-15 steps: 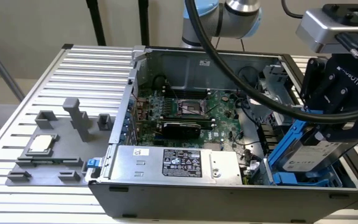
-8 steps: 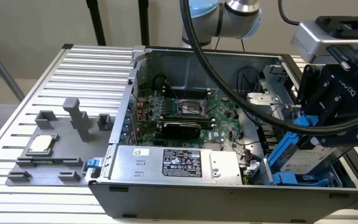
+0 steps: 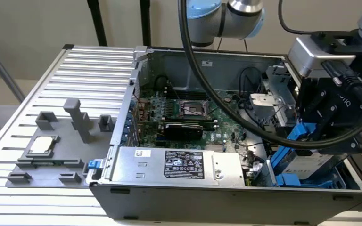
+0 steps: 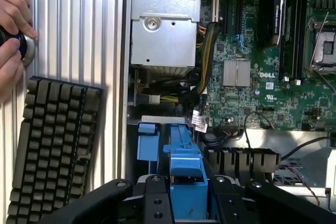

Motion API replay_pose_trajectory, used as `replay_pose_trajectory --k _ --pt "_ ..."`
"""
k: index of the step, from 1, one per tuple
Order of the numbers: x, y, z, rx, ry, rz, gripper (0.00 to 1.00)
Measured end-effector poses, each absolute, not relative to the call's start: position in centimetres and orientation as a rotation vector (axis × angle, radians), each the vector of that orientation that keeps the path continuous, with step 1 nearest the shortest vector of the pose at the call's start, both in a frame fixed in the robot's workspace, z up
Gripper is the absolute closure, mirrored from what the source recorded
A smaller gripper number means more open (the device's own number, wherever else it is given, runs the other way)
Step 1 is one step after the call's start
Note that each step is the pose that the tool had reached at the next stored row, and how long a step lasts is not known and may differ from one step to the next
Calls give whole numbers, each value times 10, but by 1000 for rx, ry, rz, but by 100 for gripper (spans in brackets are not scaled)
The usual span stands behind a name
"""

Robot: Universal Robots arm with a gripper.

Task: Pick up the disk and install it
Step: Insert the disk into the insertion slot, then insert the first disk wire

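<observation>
Gripper [image 4: 188,192] pinching the disk [image 3: 308,162] by its blue rails — hovering over the case [image 3: 231,197], lower right of exterior view.

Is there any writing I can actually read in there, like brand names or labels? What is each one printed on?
"DELL": white letters on the green motherboard, beside a small silver heatsink.
Black label on the large silver box: symbols and fine print, too small to read.
White sticker on the same box: unreadable.
Grey face of the disk in its blue rails: faint marks, unreadable.
Keyboard keys: no legible letters.
</observation>
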State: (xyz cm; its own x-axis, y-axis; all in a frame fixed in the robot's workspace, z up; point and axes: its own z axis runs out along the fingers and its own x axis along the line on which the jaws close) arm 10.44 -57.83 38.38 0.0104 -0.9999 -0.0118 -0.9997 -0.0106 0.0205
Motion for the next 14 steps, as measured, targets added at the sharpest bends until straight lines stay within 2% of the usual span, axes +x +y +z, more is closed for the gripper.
replay_pose_trajectory --k 14 --pt "104 -578 358 2229 -2205 -35 100"
